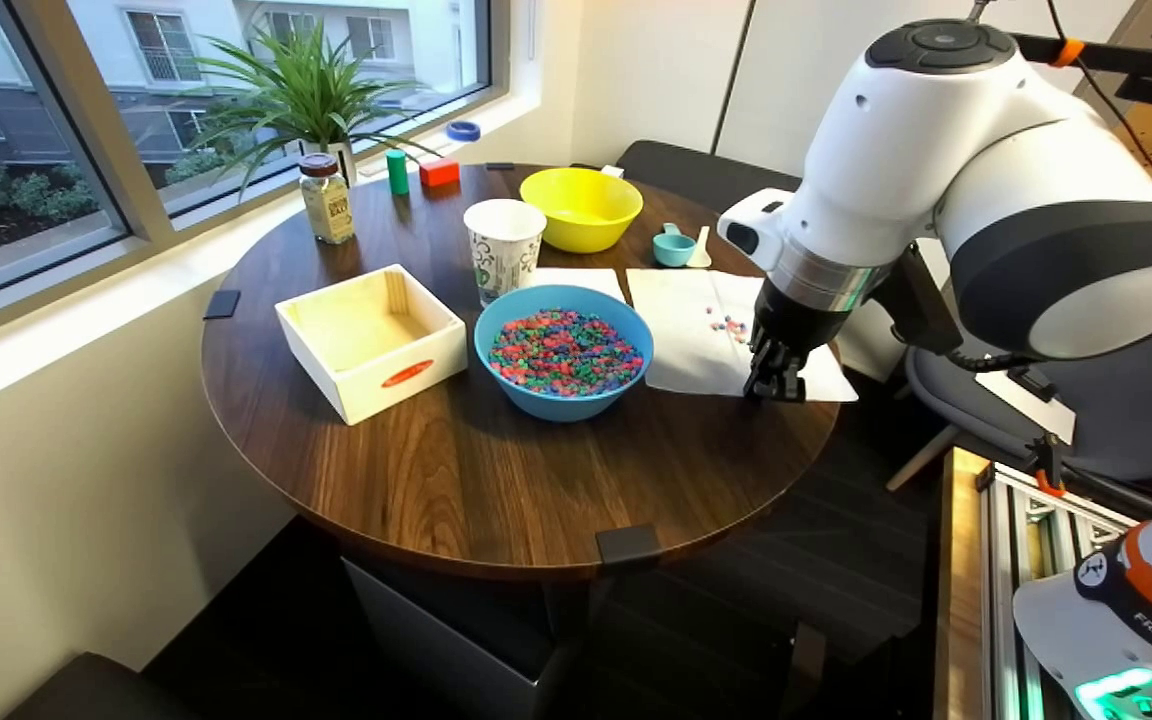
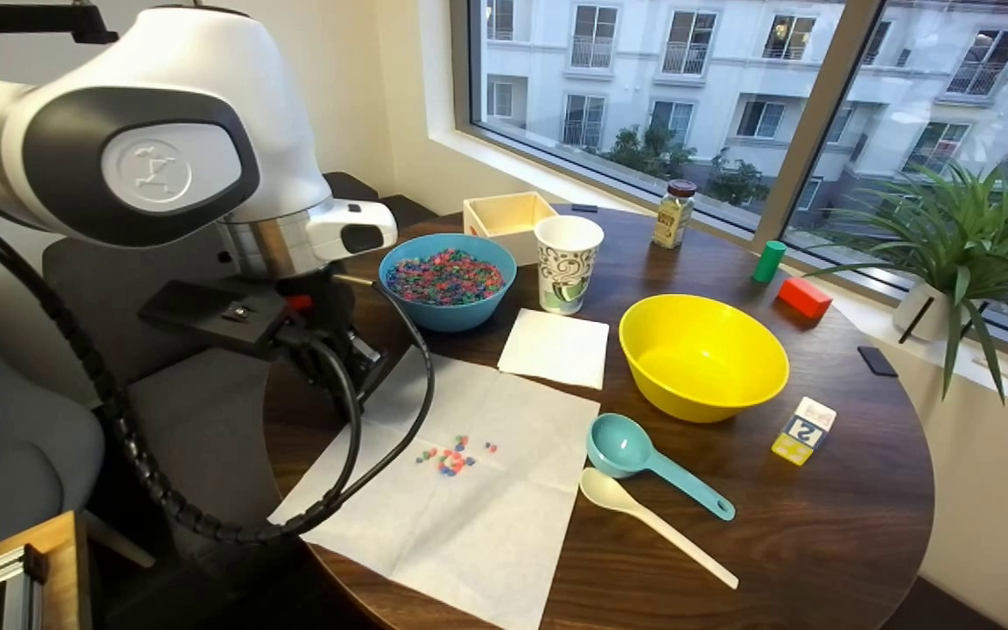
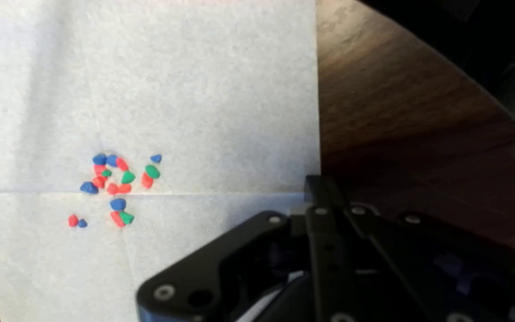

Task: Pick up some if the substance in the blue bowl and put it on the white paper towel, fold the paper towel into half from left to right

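The white paper towel (image 2: pixel 486 525) lies spread out, creased, on the round table beside the blue bowl (image 1: pixel 561 408). A small scatter of red, blue and green bits of the substance (image 3: pixel 89 187) rests on the towel, with the main heap (image 1: pixel 566 352) filling the bowl. At the towel's edge, where a crease meets it, my gripper (image 3: pixel 322 190) points down with its fingers together. In an exterior view the gripper (image 1: pixel 776 388) is low at the towel's near edge. Whether a bit of that edge is pinched between the fingertips is hidden.
Next to the towel lie a teal scoop (image 2: pixel 631 451), a cream spoon (image 2: pixel 648 521) and a smaller folded napkin (image 2: pixel 554 347). A paper cup (image 2: pixel 567 262), a yellow bowl (image 2: pixel 703 367) and a wooden box (image 1: pixel 371 345) stand around. The arm's cable (image 2: pixel 381 464) loops over the towel.
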Available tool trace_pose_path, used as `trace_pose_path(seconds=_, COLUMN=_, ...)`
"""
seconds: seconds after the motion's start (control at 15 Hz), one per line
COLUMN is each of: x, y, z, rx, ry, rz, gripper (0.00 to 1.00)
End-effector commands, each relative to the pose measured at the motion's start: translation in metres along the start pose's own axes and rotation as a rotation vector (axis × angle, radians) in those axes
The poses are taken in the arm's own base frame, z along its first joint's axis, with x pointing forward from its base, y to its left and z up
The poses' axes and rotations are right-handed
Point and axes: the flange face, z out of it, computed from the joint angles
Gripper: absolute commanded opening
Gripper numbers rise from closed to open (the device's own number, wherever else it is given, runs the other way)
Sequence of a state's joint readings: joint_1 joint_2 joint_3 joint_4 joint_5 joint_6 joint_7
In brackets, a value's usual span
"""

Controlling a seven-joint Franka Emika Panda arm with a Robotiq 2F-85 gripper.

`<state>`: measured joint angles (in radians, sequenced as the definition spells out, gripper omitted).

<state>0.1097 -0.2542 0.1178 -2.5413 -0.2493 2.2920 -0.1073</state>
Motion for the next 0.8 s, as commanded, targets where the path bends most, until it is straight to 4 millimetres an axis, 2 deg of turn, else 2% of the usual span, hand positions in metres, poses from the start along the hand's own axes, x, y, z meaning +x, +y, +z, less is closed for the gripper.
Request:
trace_pose_path(seconds=0.0, x=0.000, y=0.003, z=-0.006, rx=0.005, ry=0.029, rz=-0.005, gripper=0.00)
trace_pose_path(seconds=0.4, x=-0.002, y=0.007, z=-0.017, rx=-0.008, ry=0.051, rz=0.005, gripper=0.00)
trace_pose_path(seconds=0.73, x=-0.009, y=0.021, z=-0.031, rx=-0.012, ry=0.093, rz=0.043, gripper=0.00)
